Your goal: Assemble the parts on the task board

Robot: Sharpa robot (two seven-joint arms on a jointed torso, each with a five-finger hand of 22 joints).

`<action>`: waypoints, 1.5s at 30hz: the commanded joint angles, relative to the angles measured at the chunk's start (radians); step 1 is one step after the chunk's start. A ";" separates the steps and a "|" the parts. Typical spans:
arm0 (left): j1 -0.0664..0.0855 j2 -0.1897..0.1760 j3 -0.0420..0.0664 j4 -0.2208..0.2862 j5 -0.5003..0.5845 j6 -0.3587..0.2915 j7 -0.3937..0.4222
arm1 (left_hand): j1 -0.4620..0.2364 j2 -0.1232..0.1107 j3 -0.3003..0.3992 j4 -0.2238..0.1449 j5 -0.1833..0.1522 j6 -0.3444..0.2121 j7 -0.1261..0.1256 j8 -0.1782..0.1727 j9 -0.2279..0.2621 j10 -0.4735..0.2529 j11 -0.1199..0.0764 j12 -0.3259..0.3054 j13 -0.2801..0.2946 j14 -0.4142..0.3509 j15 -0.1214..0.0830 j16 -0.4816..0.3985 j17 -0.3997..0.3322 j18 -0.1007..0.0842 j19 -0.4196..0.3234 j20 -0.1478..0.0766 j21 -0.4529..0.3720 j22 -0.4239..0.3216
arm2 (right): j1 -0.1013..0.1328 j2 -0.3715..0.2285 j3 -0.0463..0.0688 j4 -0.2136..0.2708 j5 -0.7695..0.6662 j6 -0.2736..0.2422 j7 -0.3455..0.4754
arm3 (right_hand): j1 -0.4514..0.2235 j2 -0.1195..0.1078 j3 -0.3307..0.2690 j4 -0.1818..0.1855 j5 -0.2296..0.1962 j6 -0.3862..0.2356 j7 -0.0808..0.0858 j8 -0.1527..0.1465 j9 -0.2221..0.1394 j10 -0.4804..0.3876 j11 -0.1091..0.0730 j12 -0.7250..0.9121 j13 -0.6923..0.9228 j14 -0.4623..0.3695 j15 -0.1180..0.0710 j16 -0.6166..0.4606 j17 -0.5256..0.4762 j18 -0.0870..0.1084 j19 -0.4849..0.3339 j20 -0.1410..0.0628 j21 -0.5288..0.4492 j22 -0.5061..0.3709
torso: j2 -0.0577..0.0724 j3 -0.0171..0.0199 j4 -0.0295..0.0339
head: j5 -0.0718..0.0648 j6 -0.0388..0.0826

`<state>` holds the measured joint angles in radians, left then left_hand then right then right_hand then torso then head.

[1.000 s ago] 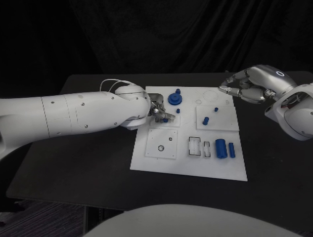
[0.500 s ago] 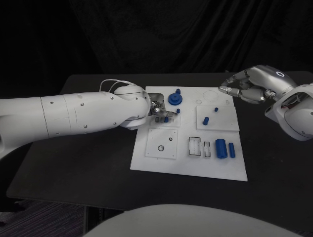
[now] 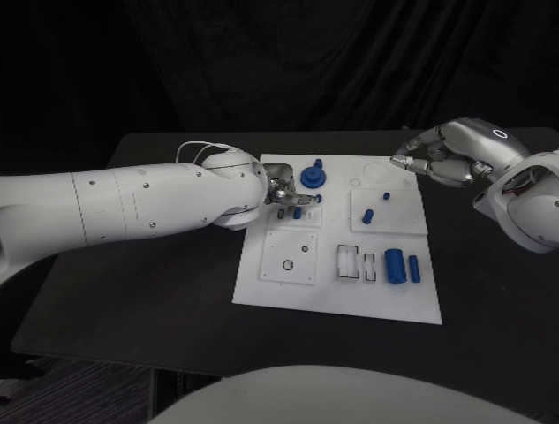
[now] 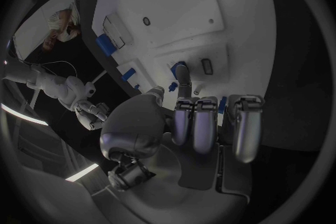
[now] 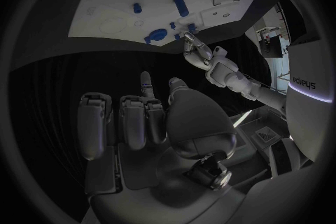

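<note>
1. Left hand [image 3: 283, 201] hangs over the task board [image 3: 336, 291] far-left square, touching a small blue part [image 3: 296, 212]; can't tell if it's gripped
2. Right hand [image 3: 438, 159] is curled in, holding nothing, off the far-right corner
3. Best keep that part upright and ease down slowly

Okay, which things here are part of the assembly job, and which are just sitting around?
Part of the job:
- white rectangular task board
- small blue plastic parts on it
- left hand, over the board's far left area
- right hand, curled above the far right corner

Just there:
- black table
</note>
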<state>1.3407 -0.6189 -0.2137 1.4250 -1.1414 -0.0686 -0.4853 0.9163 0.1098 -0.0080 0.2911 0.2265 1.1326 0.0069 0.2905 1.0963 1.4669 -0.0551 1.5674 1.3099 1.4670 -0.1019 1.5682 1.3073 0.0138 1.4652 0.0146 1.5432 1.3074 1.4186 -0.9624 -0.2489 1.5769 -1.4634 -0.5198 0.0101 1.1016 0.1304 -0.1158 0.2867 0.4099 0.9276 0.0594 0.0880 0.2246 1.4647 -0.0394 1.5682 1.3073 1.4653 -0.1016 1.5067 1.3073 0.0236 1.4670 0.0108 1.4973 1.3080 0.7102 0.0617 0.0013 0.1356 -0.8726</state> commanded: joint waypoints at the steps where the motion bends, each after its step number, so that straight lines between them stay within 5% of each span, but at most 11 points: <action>1: -0.002 0.002 0.001 -0.002 -0.004 0.016 0.009 | 0.013 0.008 -0.004 -0.003 0.026 -0.008 -0.004 0.004 0.006 0.104 -0.005 0.003 0.261 0.104 -0.005 0.003 0.264 -0.005 0.085 -0.006 0.003 0.241 | -0.002 0.000 0.001 0.000 -0.005 0.004 -0.022 | 0.012 0.001 -0.004 0.002 0.004 0.005 0.000 -0.004 -0.001 0.106 0.006 0.003 0.264 0.078 0.009 -0.005 0.118 -0.002 0.066 0.009 -0.007 0.235 | -0.001 0.0007 -0.0002 | 0.000 0.000; 3: -0.002 0.002 0.001 -0.003 -0.004 0.022 0.001 | 0.032 0.005 -0.001 -0.006 0.060 -0.010 -0.005 0.002 0.011 0.104 -0.006 0.003 0.261 0.104 -0.005 0.003 0.264 -0.005 0.084 -0.007 0.002 0.241 | -0.002 -0.001 0.001 0.000 -0.005 0.004 -0.022 | 0.012 0.001 -0.004 0.002 0.004 0.005 0.000 -0.004 -0.001 0.106 0.006 0.003 0.264 0.078 0.009 -0.005 0.118 -0.002 0.066 0.009 -0.007 0.235 | -0.001 0.0014 -0.0009 | 0.000 0.000; 9: -0.002 0.000 0.001 -0.004 -0.004 0.027 -0.009 | 0.062 -0.002 0.005 -0.010 0.090 -0.012 -0.006 -0.001 0.017 0.104 -0.007 0.003 0.261 0.104 -0.006 0.003 0.264 -0.005 0.084 -0.008 0.002 0.240 | -0.003 -0.002 0.001 0.000 -0.005 0.004 -0.022 | 0.012 0.001 -0.004 0.002 0.004 0.005 0.000 -0.004 -0.001 0.106 0.006 0.003 0.264 0.078 0.009 -0.005 0.118 -0.002 0.066 0.009 -0.007 0.235 | 0.000 0.0003 0.0007 | 0.000 0.000; 19: -0.002 -0.020 0.001 0.027 -0.004 -0.003 0.003 | 0.128 -0.035 0.008 -0.034 0.078 -0.012 -0.008 -0.003 0.028 0.104 -0.009 0.003 0.261 0.104 -0.008 0.003 0.264 -0.005 0.086 -0.009 0.003 0.242 | -0.004 -0.005 0.001 0.001 -0.005 0.004 -0.022 | 0.013 0.002 -0.004 0.002 0.004 0.005 0.001 -0.005 -0.001 0.106 0.006 0.003 0.264 0.078 0.009 -0.005 0.118 -0.002 0.066 0.009 -0.007 0.235 | 0.000 0.0007 -0.0001 | 0.000 0.000; 31: 0.000 -0.069 0.001 0.088 -0.004 -0.068 0.022 | 0.151 -0.042 0.010 -0.043 0.068 -0.011 -0.009 -0.003 0.032 0.104 -0.010 0.003 0.261 0.104 -0.009 0.003 0.264 -0.007 0.089 -0.010 0.007 0.246 | -0.005 -0.009 0.001 0.002 -0.005 0.004 -0.021 | 0.013 0.002 -0.005 0.003 0.004 0.005 0.001 -0.005 -0.001 0.106 0.007 0.003 0.264 0.078 0.009 -0.005 0.117 -0.002 0.066 0.009 -0.007 0.235 | 0.001 0.0005 0.0004 | -0.004 0.000; 45: 0.032 -0.120 0.001 0.105 -0.073 -0.044 -0.011 | 0.210 -0.049 0.010 -0.037 0.090 -0.077 -0.003 0.033 0.130 0.104 -0.006 0.003 0.261 0.104 -0.006 0.003 0.264 -0.008 0.092 -0.009 0.010 0.250 | -0.005 -0.011 0.001 0.001 -0.005 0.006 -0.024 | 0.011 0.003 -0.006 0.004 0.002 0.005 0.001 -0.005 -0.001 0.106 0.007 0.003 0.264 0.078 0.009 -0.006 0.116 -0.002 0.065 0.010 -0.008 0.235 | 0.000 0.0005 0.0023 | -0.007 0.000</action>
<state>1.3697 -0.7374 -0.2131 1.5316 -1.1801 -0.1237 -0.4909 1.1159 0.0614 0.0003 0.2552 0.3128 1.0610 0.0037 0.3179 1.2252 1.4633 -0.0586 1.5673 1.3098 1.4669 -0.1018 1.5682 1.3077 0.0139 1.4689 0.0108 1.5473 1.3073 1.4160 -0.9717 -0.2486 1.5774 -1.4634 -0.5147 0.0081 1.1055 0.1343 -0.1186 0.2895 0.4098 0.9277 0.0594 0.0880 0.2248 1.4647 -0.0394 1.5682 1.3079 1.4653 -0.1016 1.5067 1.3073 0.0237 1.4670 0.0108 1.4935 1.3075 0.7111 0.0620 0.0021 0.1294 -0.8726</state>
